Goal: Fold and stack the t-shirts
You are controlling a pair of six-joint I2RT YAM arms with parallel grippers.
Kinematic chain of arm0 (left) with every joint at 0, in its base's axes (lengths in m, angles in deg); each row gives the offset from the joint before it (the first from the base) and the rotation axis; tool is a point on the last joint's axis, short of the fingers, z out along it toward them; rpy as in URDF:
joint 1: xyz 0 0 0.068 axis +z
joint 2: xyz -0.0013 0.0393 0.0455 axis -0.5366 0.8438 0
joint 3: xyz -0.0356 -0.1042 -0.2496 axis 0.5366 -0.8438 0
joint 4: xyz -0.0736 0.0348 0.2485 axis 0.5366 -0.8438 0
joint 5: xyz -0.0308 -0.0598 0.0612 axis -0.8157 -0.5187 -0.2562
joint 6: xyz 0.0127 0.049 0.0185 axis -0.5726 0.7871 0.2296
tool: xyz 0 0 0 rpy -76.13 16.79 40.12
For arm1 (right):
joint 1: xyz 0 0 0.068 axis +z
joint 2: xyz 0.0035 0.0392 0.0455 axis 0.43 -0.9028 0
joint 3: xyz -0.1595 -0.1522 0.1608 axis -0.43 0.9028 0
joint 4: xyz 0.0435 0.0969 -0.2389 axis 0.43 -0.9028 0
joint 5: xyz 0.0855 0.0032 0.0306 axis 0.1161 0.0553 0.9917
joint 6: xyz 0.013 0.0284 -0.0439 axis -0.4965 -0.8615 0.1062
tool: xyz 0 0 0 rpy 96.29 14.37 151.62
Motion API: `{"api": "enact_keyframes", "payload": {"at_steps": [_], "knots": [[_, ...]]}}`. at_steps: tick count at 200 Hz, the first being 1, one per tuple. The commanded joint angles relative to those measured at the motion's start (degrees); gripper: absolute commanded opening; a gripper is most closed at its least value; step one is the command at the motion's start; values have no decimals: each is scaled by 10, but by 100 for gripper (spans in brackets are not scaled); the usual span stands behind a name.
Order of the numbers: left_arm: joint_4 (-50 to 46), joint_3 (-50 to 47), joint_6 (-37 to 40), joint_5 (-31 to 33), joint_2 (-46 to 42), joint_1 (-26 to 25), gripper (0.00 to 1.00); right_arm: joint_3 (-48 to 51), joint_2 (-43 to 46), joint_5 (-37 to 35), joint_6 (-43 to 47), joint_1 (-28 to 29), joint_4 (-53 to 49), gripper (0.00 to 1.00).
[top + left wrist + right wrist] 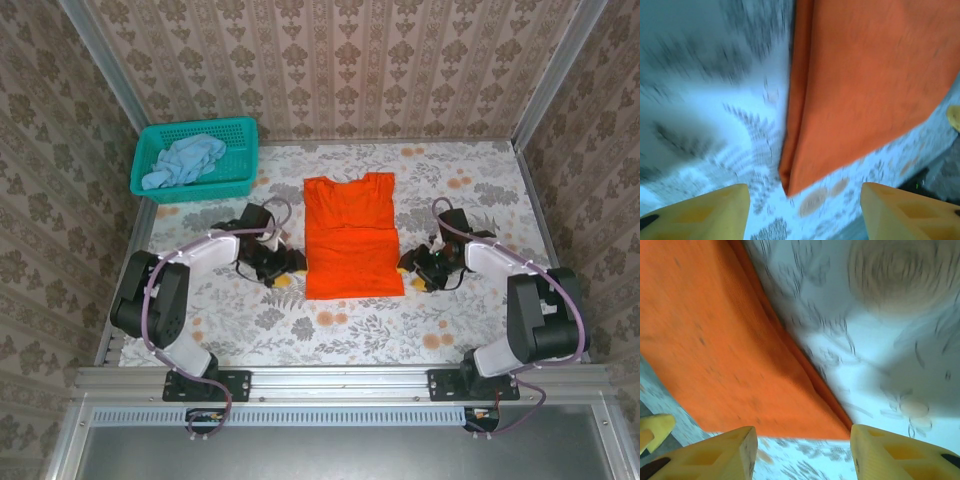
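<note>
The orange t-shirt (350, 235) lies flat in the middle of the table, sleeves folded in and its lower part folded up over itself. The pale blue t-shirt (185, 160) sits crumpled in the teal basket (195, 190). My left gripper (285, 278) is low at the shirt's near left corner. In the left wrist view it (805, 200) is open, the folded orange corner (790, 185) just beyond the fingers. My right gripper (405, 270) is at the near right corner. It (804, 442) is open with nothing in it, and the orange hem (790, 425) lies just ahead.
The basket stands at the back left corner against the patterned wall. A floral cloth (330, 330) covers the table, with bare room in front of the shirt. Metal rails run down both sides and along the near edge (340, 380).
</note>
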Motion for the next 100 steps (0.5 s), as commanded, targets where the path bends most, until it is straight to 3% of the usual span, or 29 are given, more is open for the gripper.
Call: {"api": "enact_keyframes", "payload": {"at_steps": [1, 53, 100], "knots": [[48, -52, -50, -99, -6, -6, 54, 20, 14, -14, 45, 31, -43, 53], [116, -81, -106, -115, 21, -32, 46, 38, 5, -30, 35, 55, -2, 47], [89, -71, -95, -82, 42, -45, 38, 33, 4, -61, 37, 55, 0, 45]]}}
